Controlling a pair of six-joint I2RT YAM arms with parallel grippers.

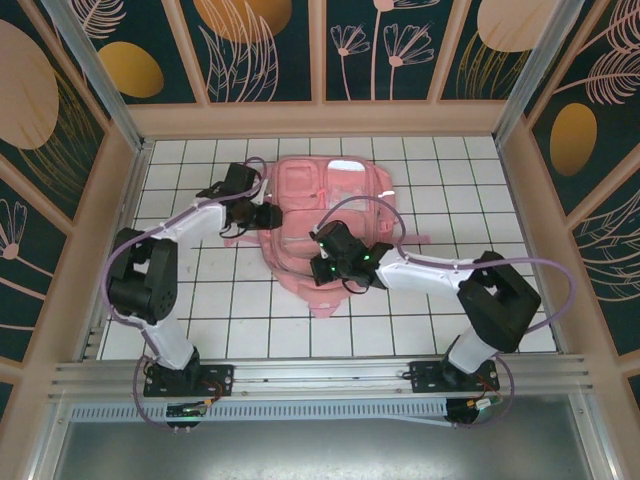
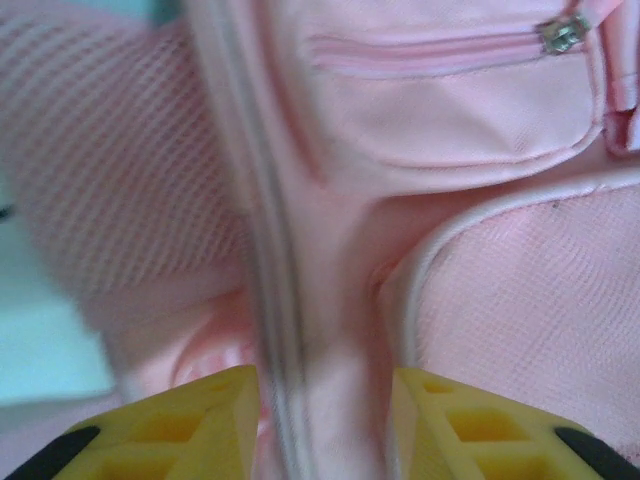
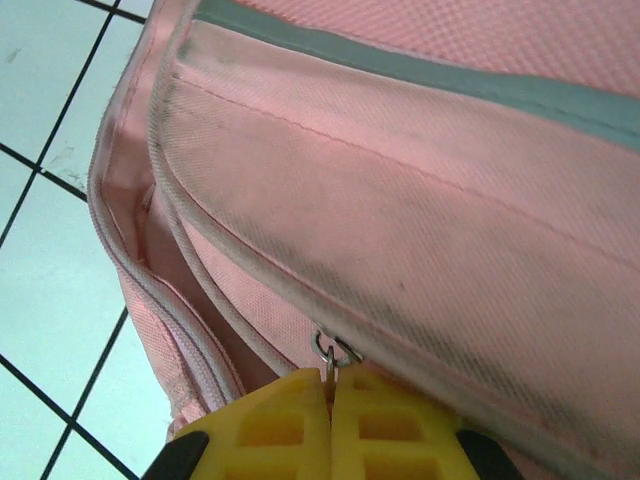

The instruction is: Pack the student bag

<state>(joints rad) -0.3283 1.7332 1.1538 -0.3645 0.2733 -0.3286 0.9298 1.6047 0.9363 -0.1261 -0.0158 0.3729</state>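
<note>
Inside right claw (image 3: 330,388), zipper pull (image 3: 336,350) (mostly hidden)

**Top external:** fixed high above and behind the arm bases; faces down and toward 12 o'clock over the tiled table (image 1: 230,320); distant, with the student bag (image 1: 330,190) at centre.

**Left wrist:** looks past the parted yellow fingers of the left gripper (image 2: 322,385) at its 6 o'clock edge; very close to the bag's fabric, and blurred.

**Right wrist:** the right gripper (image 3: 330,378) sits at 6 o'clock, its fingertips pinched on a zip ring (image 3: 335,350); close on the bag's edge, with tiles at 9 o'clock.

**Shared:** all three views take in the bag; the top and right wrist views share the tiles.
</note>
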